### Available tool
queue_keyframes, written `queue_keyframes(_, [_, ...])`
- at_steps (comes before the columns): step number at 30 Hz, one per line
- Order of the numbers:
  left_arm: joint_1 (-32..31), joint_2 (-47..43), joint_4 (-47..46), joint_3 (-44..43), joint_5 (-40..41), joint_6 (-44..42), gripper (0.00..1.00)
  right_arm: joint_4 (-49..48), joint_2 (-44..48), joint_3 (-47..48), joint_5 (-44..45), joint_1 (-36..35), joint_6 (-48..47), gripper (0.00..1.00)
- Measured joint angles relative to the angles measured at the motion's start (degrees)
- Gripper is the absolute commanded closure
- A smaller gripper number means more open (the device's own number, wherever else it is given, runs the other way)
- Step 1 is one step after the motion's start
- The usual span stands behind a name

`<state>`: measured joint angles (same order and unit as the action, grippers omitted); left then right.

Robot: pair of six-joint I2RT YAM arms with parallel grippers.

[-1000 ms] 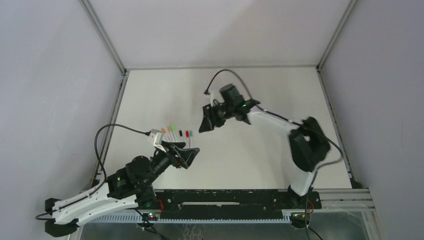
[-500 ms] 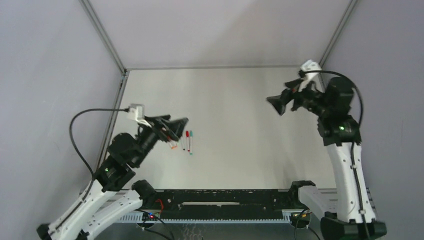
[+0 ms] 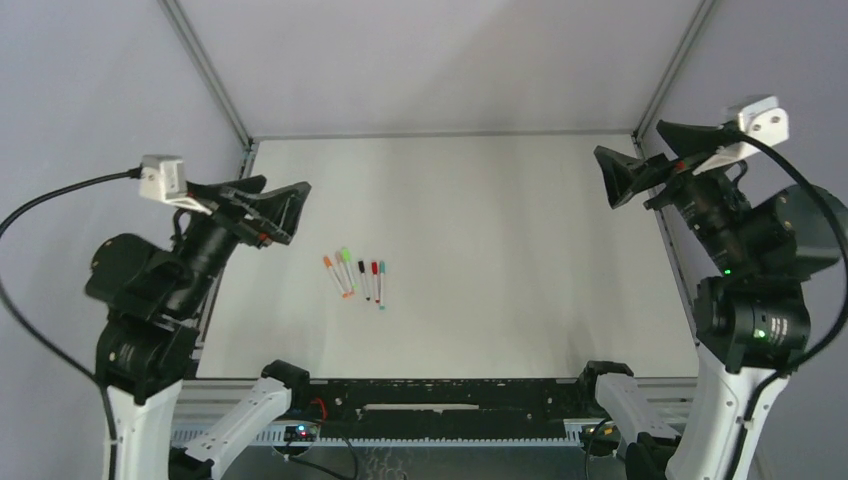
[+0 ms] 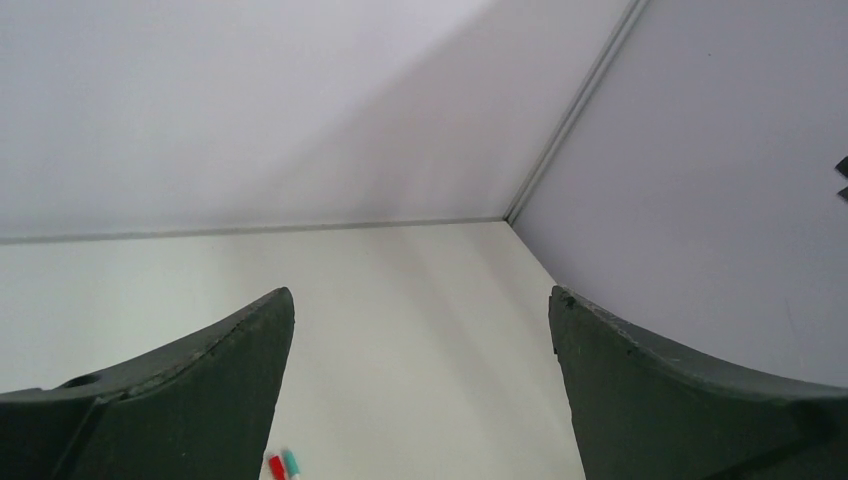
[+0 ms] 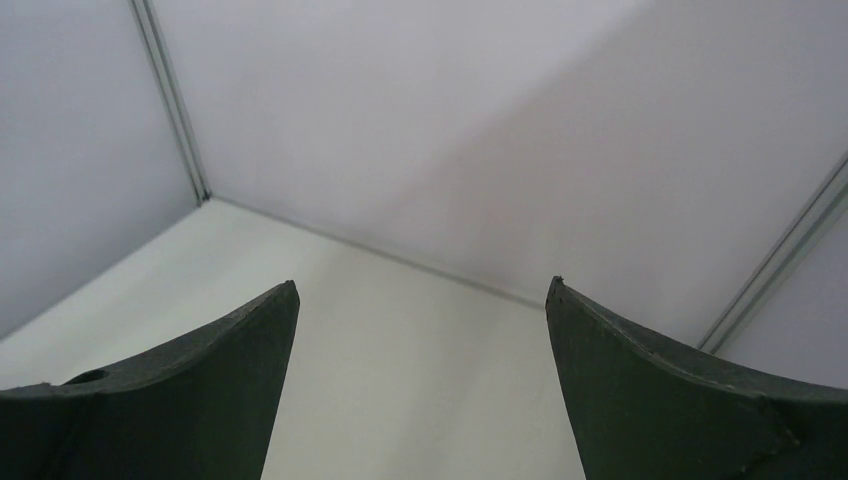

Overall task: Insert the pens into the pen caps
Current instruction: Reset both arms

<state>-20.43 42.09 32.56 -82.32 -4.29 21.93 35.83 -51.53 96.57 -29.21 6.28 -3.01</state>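
Six pens (image 3: 357,277) lie side by side on the white table (image 3: 520,260), at about 9 o'clock from its middle and well apart from both grippers. Read from the row's 9 o'clock side to its 3 o'clock side, their coloured ends are orange, pink, green, black, red and teal. The orange-ended pen, the pink-ended pen and the green-ended pen (image 3: 347,265) slant from 11 o'clock down to 5 o'clock. The other three run nearly from 12 to 6, with the red and teal ones just beside each other. Whether each coloured end is a cap seated on its pen is too small to tell

The left gripper (image 3: 275,197) hangs in the air over the table's 9 o'clock edge and points toward 3 o'clock. Its fingers (image 4: 180,400) are spread wide with nothing between them. Its wrist view shows bare table in the gap, plus a red and a teal pen end at the picture's 6 o'clock edge

The right gripper (image 3: 632,152) hangs over the table's 2 o'clock edge and points toward 9 o'clock. It is likewise spread wide and holds nothing. Its wrist view looks across bare table to the grey walls (image 5: 450,120) that meet at a far corner
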Motion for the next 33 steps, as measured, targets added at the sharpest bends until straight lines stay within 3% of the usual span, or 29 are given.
queue_keyframes(4, [0.0, -1.8, 3.5, -3.5, 0.0, -1.8, 0.00, 0.4, -0.1, 4.6, 1.2, 0.0, 3.1, 0.00])
queue_keyframes(14, [0.0, -2.9, 8.7, -4.4, -0.3, -4.1, 0.00, 1.9, -1.5, 4.9, 2.4, 0.0, 5.5, 0.00])
queue_keyframes(33, [0.0, -4.9, 8.8, -1.8, -2.4, -4.9, 0.00, 1.5, -0.7, 2.8, 3.0, 0.0, 5.5, 0.00])
